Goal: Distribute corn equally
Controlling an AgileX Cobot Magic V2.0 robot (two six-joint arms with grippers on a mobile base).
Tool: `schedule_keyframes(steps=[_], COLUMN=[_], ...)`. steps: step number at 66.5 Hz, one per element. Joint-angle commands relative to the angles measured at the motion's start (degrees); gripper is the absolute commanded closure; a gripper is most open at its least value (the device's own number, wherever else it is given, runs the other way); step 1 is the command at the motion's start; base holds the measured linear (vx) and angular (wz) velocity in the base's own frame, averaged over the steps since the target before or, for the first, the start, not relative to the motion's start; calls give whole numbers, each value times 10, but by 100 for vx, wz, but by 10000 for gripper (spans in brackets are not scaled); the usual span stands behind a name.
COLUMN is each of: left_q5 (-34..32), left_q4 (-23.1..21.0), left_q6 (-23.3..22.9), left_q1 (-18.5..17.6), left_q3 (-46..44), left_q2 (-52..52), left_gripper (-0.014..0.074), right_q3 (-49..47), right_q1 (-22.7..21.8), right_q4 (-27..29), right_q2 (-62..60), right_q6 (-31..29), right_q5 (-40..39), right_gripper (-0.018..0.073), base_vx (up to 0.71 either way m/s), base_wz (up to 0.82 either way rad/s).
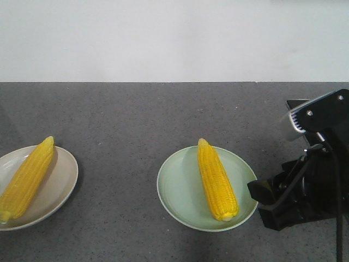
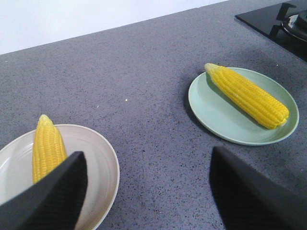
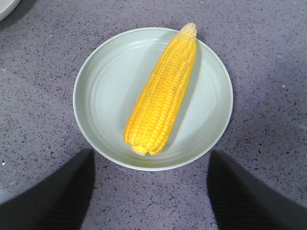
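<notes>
One yellow corn cob [image 1: 217, 180] lies on a pale green plate [image 1: 174, 191] at the centre of the counter; the right wrist view shows the same cob [image 3: 162, 93] on that plate [image 3: 103, 96]. A second corn cob [image 1: 27, 177] rests on a beige plate [image 1: 60, 180] at the left edge, also seen as cob [image 2: 47, 147] and plate [image 2: 98, 163] from the left wrist. My right gripper [image 3: 151, 184] is open over bare counter just short of the green plate, holding nothing. My left gripper [image 2: 148, 184] is open and empty, near the beige plate.
The grey speckled counter [image 1: 125, 125] runs back to a white wall. A black cooktop [image 2: 276, 24] lies at the far right in the left wrist view. The right arm's black body [image 1: 311, 180] stands right of the green plate [image 2: 220, 115].
</notes>
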Motion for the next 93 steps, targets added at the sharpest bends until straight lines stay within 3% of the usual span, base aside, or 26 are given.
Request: schedule_keyframes(steps=[1, 21, 30, 72, 78, 93], left_q5=[-39, -38, -37, -33, -37, -201], left_q4=[-9, -9, -8, -8, 17, 53], left_q6=[-6, -6, -6, -6, -6, -31], left_q1=[-3, -3, -3, -3, 5, 65], left_q3=[-13, -13, -13, -13, -8, 122], left_q2=[4, 4, 4, 4, -5, -92], left_gripper=[196, 496, 605, 604, 604, 604], right_q3=[-14, -14, -14, -14, -14, -14], right_q1=[0, 0, 0, 0, 0, 0], right_q4=[-6, -6, -7, -7, -7, -7], right_q2=[-9, -9, -9, -9, -9, -9], right_q6=[0, 0, -1, -1, -1, -1], right_q5=[-29, -29, -29, -31, -31, -31], right_gripper=[214, 554, 570, 570, 570, 570], base_vx=[0, 0, 0, 0, 0, 0], base_wz=[0, 0, 0, 0, 0, 0])
